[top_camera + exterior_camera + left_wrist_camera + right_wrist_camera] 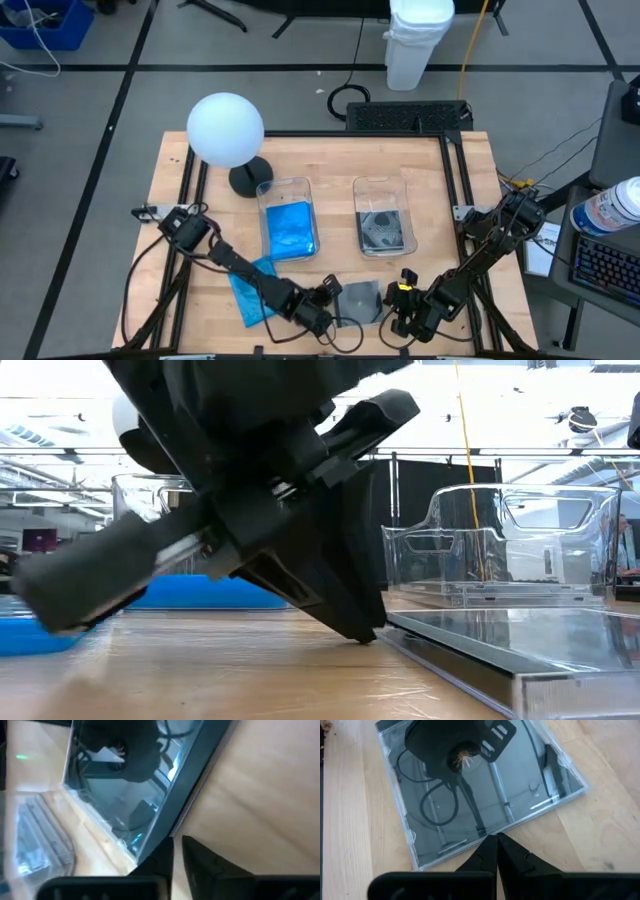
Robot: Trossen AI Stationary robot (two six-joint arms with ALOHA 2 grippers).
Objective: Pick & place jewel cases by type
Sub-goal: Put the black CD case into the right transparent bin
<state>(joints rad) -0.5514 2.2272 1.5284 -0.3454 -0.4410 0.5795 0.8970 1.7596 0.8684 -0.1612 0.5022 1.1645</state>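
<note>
1 dark jewel case point(358, 300) lies flat on the tabletop point(440, 190) between both grippers, the left gripper point(328, 298) touching its edge, fingers nearly together, the right gripper point(404, 305) pinched closed just beside it.

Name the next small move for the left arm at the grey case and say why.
Probably open wider and ease onto the edge of the dark grey jewel case. The left end effector sits at its rim, fingers barely parted, with the case flat on the table.

The big dark left arm point(250, 490) hides much of the low view. The flat dark grey plastic case point(520, 645) runs off the edge.
</note>
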